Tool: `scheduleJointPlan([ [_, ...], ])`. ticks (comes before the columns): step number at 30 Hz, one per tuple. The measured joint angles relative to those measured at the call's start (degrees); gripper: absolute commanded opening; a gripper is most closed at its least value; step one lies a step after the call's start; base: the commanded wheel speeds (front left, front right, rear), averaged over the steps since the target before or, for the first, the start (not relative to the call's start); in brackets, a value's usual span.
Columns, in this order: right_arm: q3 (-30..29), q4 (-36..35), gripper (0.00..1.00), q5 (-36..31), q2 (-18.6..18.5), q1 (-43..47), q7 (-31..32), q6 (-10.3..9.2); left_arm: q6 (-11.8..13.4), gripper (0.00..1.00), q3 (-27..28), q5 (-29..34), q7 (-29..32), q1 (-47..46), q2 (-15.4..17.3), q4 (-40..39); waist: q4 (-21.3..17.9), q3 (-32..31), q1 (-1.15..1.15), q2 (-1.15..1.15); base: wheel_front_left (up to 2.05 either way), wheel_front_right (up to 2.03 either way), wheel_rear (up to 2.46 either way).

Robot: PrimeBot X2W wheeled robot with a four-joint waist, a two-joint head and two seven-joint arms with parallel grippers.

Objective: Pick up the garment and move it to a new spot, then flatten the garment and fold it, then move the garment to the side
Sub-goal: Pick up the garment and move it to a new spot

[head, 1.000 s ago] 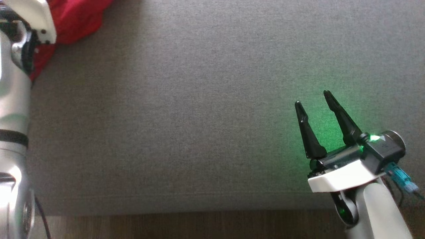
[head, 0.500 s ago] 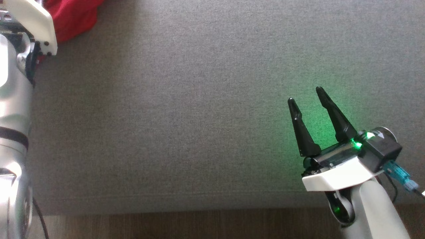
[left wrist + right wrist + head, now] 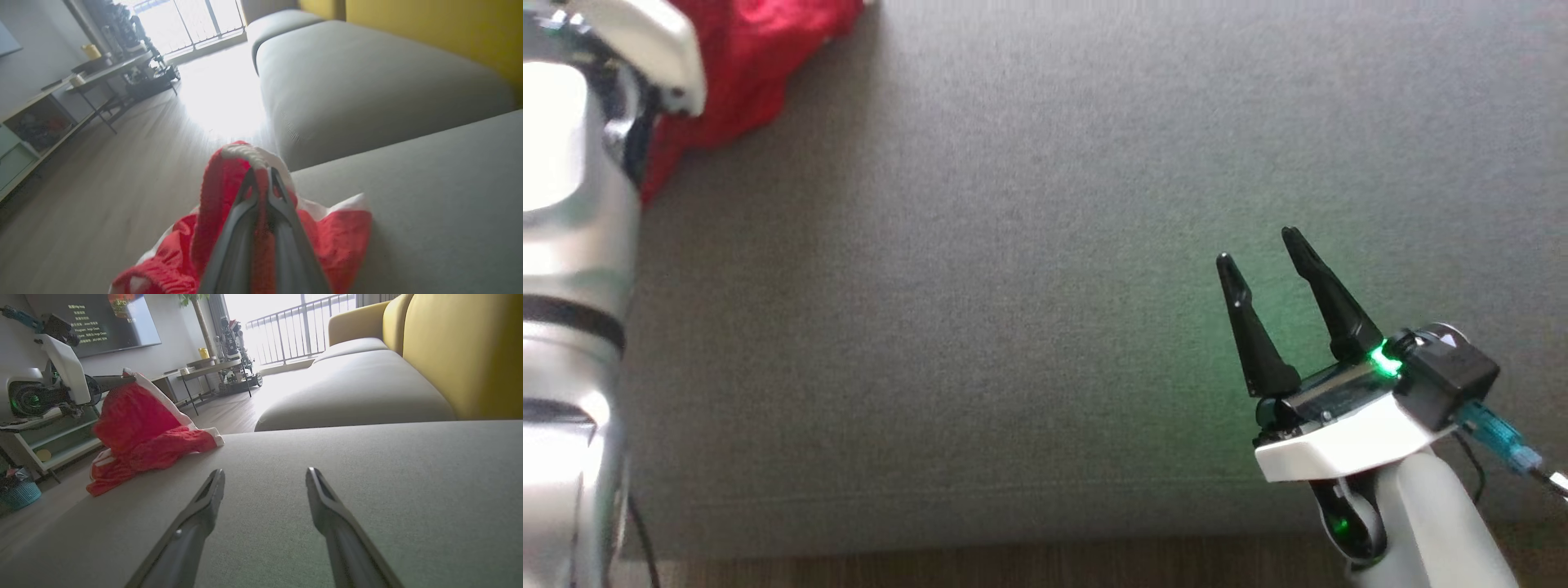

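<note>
The left gripper (image 3: pixel 261 174) has its two long dark fingers pressed together on a raised fold of the crumpled red fabric garment with white trim (image 3: pixel 212 196). The garment sits bunched at the left corner of the grey woven sofa cushion (image 3: pixel 1029 294), with its lower part spilling over the edge toward the pale wooden floor (image 3: pixel 102 183). The right gripper (image 3: pixel 1259 247) hovers low over the cushion, well apart from the garment, fingers spread and empty. The step in hand looks like the pick-up. It would go best with a firm pinch and a lift high enough for the hanging part to clear the cushion edge. The carry can then go toward the open middle, where the right gripper could take a second edge.
</note>
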Motion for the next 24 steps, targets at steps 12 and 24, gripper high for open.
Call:
scheduleJointPlan([
  [12,3.3,1.52,1.0,3.16,-0.02,1.64,-0.15,0.0,-1.01,0.0,-8.7,-13.06,1.42,-3.35,-6.05,-8.72,-5.01,-8.27,0.0,0.0,0.0,0.0,0.0],
  [24,4.94,1.44,1.0,5.5,-0.02,2.24,-0.15,0.0,-1.41,0.0,-20.02,-31.37,8.25,-3.28,-5.64,-26.1,-16.08,-12.99,0.0,0.0,0.0,0.0,0.0],
])
